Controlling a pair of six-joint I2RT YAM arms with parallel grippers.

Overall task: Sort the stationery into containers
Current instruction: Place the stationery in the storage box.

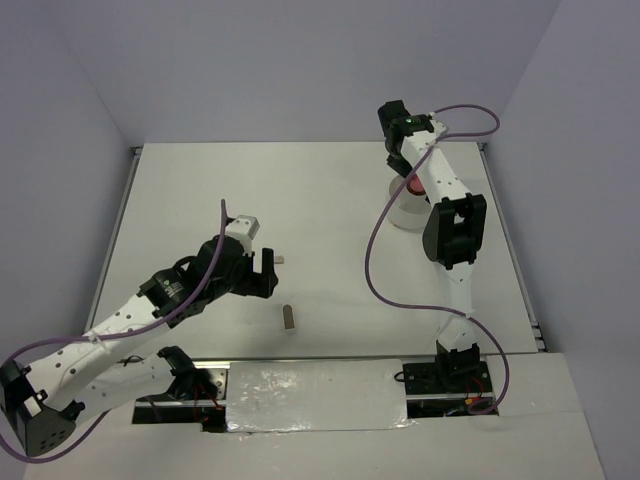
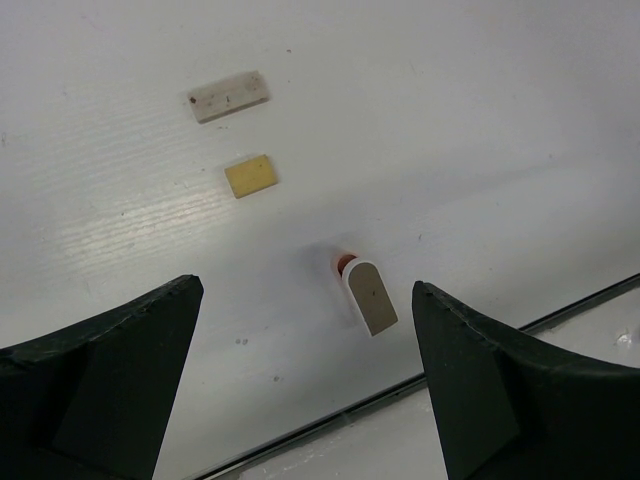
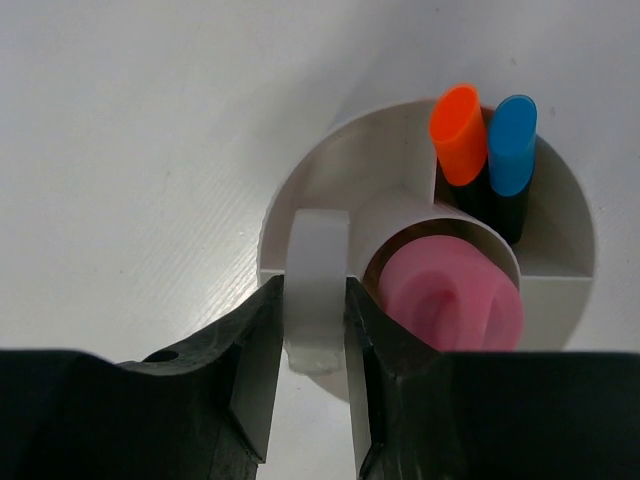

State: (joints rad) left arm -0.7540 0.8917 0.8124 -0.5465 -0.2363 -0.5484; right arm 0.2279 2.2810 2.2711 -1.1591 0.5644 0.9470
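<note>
White table (image 1: 330,190): round dish (image 1: 404,216) far right, grey block (image 2: 229,96) and tan block (image 2: 251,176) apart mid-left, grey stick (image 2: 370,298) near front edge.

Before me spreads a white counter (image 1: 330,200), with pale walls (image 1: 300,60) closing it in on three sides. Metal rails (image 1: 118,220) line its left and right edges, and a crinkled silvery sheet (image 1: 315,395) covers the near edge.

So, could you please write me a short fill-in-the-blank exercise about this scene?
The right hand pinches the whitish translucent ring of ___.
The black marker beside the orange-capped one in the white round divided plastic dish has a ___ cap.
The left hand hovers over the white table with its jaws ___.
Missing: tape; blue; open.
</note>
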